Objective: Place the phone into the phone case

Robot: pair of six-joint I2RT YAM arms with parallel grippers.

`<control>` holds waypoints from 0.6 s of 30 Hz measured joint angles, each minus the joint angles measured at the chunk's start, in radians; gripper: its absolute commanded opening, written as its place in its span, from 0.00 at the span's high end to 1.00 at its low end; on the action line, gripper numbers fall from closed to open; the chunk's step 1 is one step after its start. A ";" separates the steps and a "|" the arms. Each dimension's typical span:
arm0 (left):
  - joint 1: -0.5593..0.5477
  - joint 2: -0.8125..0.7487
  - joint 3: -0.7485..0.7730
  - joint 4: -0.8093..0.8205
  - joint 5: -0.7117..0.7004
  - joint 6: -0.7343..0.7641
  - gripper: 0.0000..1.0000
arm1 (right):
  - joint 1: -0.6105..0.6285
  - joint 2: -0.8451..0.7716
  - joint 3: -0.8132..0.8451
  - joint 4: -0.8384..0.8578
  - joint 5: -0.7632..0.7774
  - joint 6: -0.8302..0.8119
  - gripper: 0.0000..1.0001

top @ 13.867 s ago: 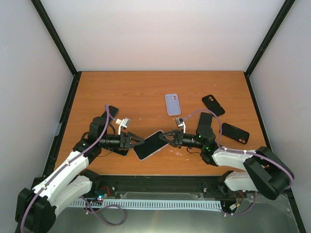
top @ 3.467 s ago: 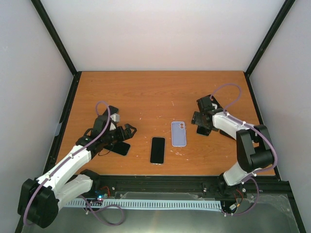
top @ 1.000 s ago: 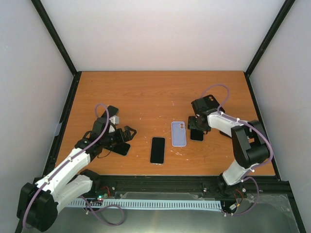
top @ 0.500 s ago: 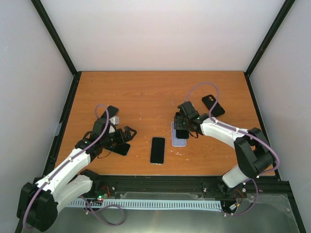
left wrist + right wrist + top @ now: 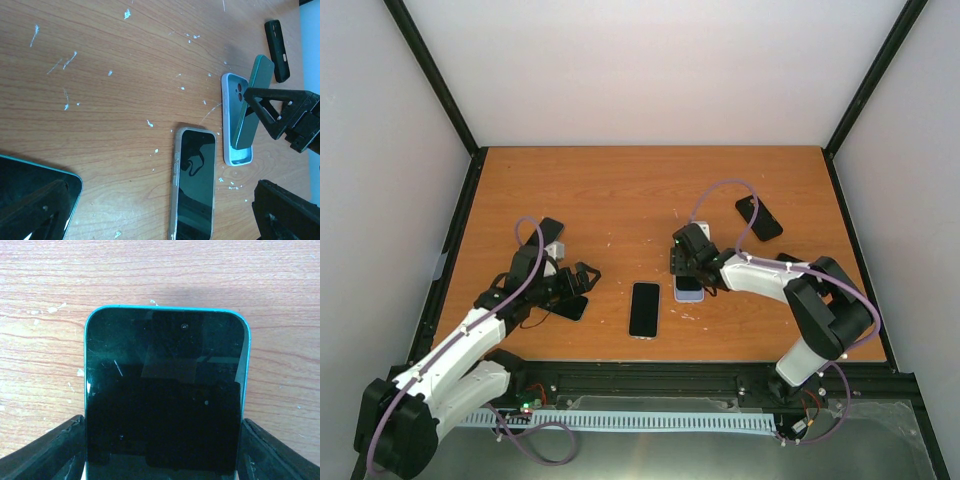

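Teal phone [image 5: 257,72] sits mid-table, tilted, lower end resting in the lavender case [image 5: 229,120]. L to R: left gripper [image 5: 578,282] spread wide, empty, hovering by a dark phone [image 5: 567,306]. Grey-edged phone [image 5: 644,309] lies flat on table [image 5: 620,190]. Right gripper [image 5: 688,262] is clamped on the teal phone. Black case [image 5: 758,217] far R.

Right arm folds at the elbow and reaches leftward, low over the table. The right gripper [image 5: 688,262] is clamped on the phone [image 5: 165,390], one finger on each long edge. Left arm sits low, its left gripper [image 5: 582,278] pointing right with jaws spread wide.
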 measured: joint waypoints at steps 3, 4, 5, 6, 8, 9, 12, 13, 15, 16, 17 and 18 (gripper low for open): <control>0.000 0.000 -0.003 0.001 0.000 0.000 0.01 | 0.014 0.000 -0.008 0.008 0.024 0.001 0.32; 0.000 0.002 -0.004 0.002 0.001 0.000 0.01 | 0.019 0.000 -0.011 0.009 0.031 0.002 0.32; 0.000 0.004 -0.004 0.003 0.001 0.000 0.01 | 0.023 0.000 -0.012 0.009 0.037 0.003 0.32; 0.000 0.006 -0.004 0.005 0.001 0.000 0.00 | 0.028 0.000 -0.014 0.009 0.047 0.006 0.32; 0.000 0.007 -0.004 0.007 0.002 0.000 0.00 | 0.036 0.000 -0.017 0.009 0.060 0.013 0.32; 0.000 0.007 -0.004 0.007 0.003 0.000 0.00 | 0.041 0.000 -0.019 0.009 0.067 0.018 0.32; 0.000 0.007 -0.004 0.007 0.004 0.000 0.01 | 0.058 0.000 -0.034 0.016 0.082 0.030 0.32; 0.000 0.006 -0.005 0.007 0.004 0.000 0.01 | 0.065 0.000 -0.041 0.020 0.089 0.033 0.32; 0.000 0.003 -0.005 0.007 0.004 0.000 0.01 | 0.080 0.000 -0.048 0.022 0.100 0.041 0.32; 0.000 0.003 -0.005 0.007 0.004 0.000 0.01 | 0.086 0.000 -0.051 0.024 0.105 0.046 0.32; 0.000 0.003 -0.005 0.008 0.005 -0.001 0.01 | 0.090 0.000 -0.053 0.025 0.107 0.050 0.32; 0.000 0.003 -0.006 0.008 0.005 -0.001 0.01 | 0.094 0.000 -0.055 0.026 0.111 0.055 0.32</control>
